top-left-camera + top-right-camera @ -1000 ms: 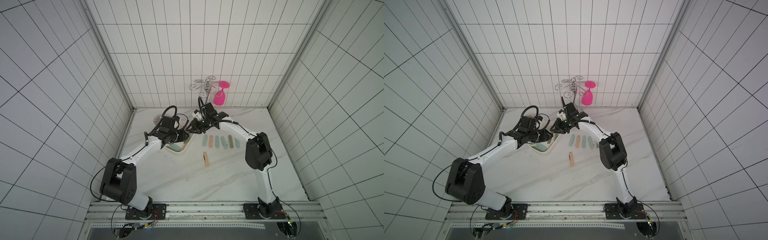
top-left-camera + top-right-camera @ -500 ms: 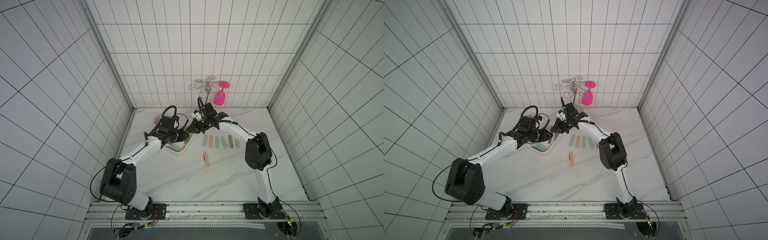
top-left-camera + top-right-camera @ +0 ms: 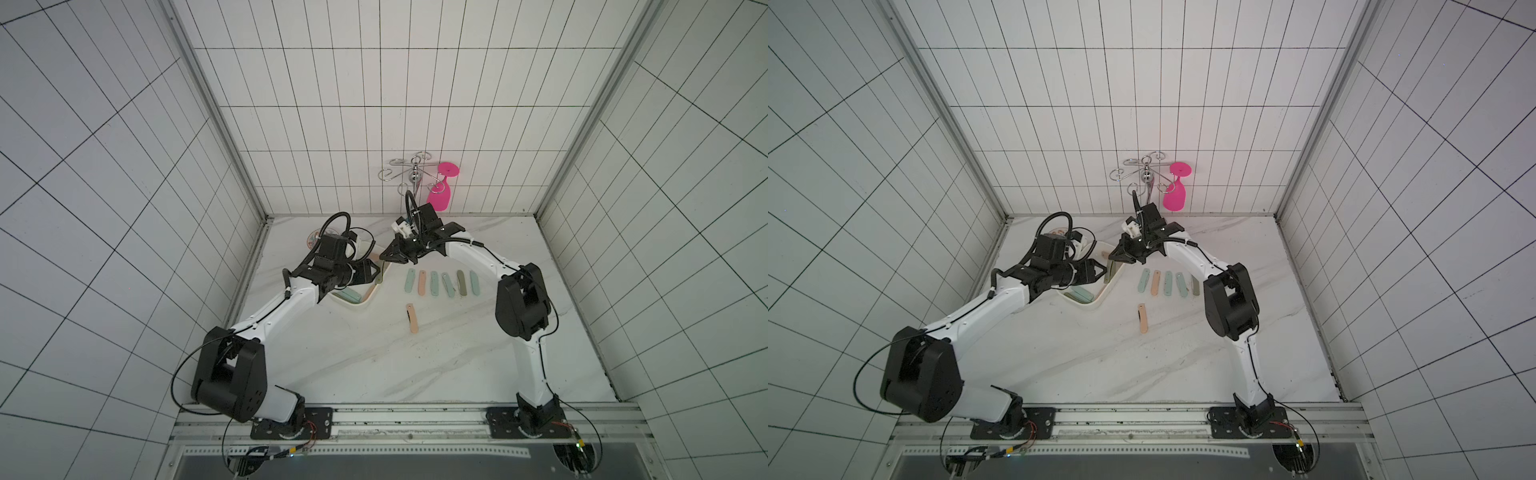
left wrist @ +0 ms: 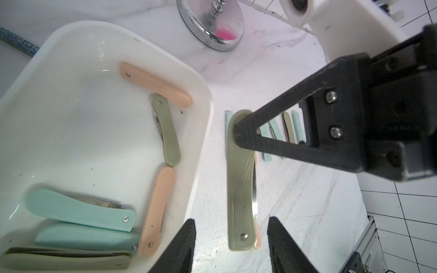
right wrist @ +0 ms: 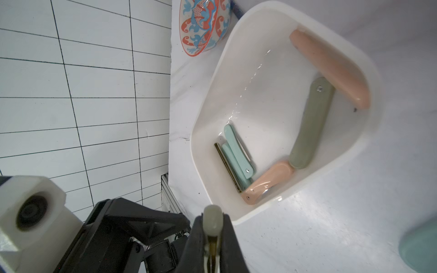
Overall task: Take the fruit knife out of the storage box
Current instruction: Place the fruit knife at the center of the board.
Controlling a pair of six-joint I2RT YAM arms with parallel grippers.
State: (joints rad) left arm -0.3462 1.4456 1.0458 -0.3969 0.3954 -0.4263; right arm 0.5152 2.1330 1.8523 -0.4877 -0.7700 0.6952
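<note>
The white storage box (image 4: 205,132) sits at the back left of the table and is seen in both top views (image 3: 365,306) (image 3: 1100,306). It holds several folded fruit knives in peach, olive and teal (image 5: 307,127). One olive-green fruit knife (image 4: 241,179) hangs outside the box, just beside its wall and above the table. My right gripper (image 5: 212,227) is shut on that knife's upper end (image 5: 213,218). My left gripper (image 4: 231,245) is open, its fingers (image 4: 182,248) standing either side of the knife's lower end without touching it.
Several folded knives lie in a row on the table (image 3: 440,283), and a peach one (image 3: 412,318) lies apart nearer the front. A patterned orange-and-blue bowl (image 5: 203,23) stands behind the box. A chrome rack (image 4: 212,26) carries a pink glass (image 3: 440,195) at the back wall.
My right gripper has shut on the olive knife's upper end. My left gripper's jaws have then opened off its lower end. Both arms have barely shifted.
</note>
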